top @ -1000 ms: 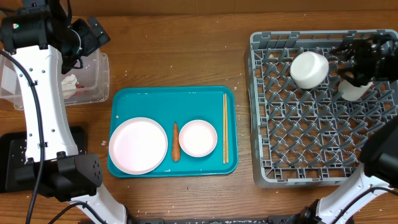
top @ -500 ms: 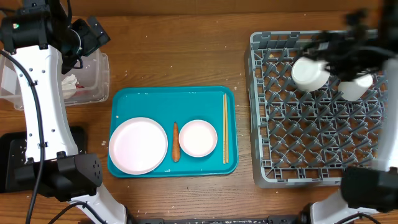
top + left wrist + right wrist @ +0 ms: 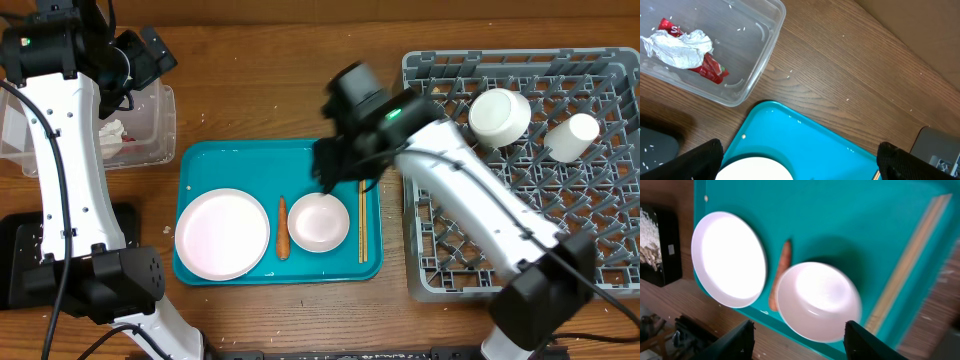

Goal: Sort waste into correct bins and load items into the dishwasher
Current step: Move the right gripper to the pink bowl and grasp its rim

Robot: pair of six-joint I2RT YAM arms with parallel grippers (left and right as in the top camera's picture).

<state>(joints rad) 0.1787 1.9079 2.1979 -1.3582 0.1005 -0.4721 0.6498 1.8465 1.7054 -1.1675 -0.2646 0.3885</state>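
Hovering the right gripper [image 3: 799, 339] over the pinkish bowl [image 3: 319, 221] on the teal tray [image 3: 300, 160], fingers released, grasping nothing. Hanging the left gripper [image 3: 800, 162], spread wide and empty, by the clear tub [image 3: 747, 75] holding the napkin [image 3: 682, 47] and red wrapper [image 3: 710, 72]. Lying between plate [image 3: 222, 233] and that bowl: the carrot [image 3: 283, 227]. Sitting in the dish rack [image 3: 500, 270], far side: white bowl [image 3: 499, 114], cup [image 3: 572, 137].

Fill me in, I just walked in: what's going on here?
Two robot arms are clearing a table. The right hand hangs open over the small bowl on the teal tray, beside a carrot, plate and chopsticks. A second bowl and a cup sit in the grey rack. The left hand hangs open near the tub holding a napkin and wrapper.
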